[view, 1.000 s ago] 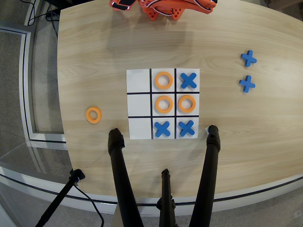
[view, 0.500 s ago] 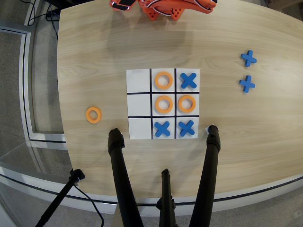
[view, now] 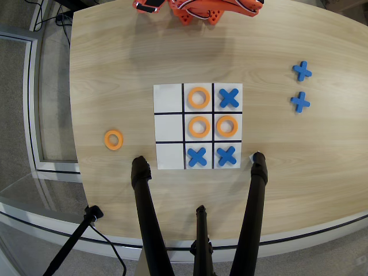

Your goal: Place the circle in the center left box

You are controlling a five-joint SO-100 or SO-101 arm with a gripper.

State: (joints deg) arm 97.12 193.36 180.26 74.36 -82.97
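Note:
In the overhead view a white 3x3 board (view: 168, 98) with black lines lies mid-table. An orange circle (view: 227, 126) lies flat in the center left box, the middle-row cell of the view's right column. Two more orange rings sit in the middle column, one in the top cell (view: 198, 98) and one in the centre cell (view: 199, 126). Another ring (view: 113, 140) lies loose on the wood left of the board. The orange arm (view: 195, 8) is folded at the table's far edge, cut off by the frame. Its gripper (view: 148, 6) shows only partly, far from the board and holding nothing visible.
Blue X pieces fill the top right cell (view: 229, 98) and two bottom cells (view: 197, 156) (view: 226, 156). Two more X pieces (view: 302, 71) (view: 299, 102) lie at the right of the table. Black tripod legs (view: 144, 213) (view: 256, 201) stand just below the board.

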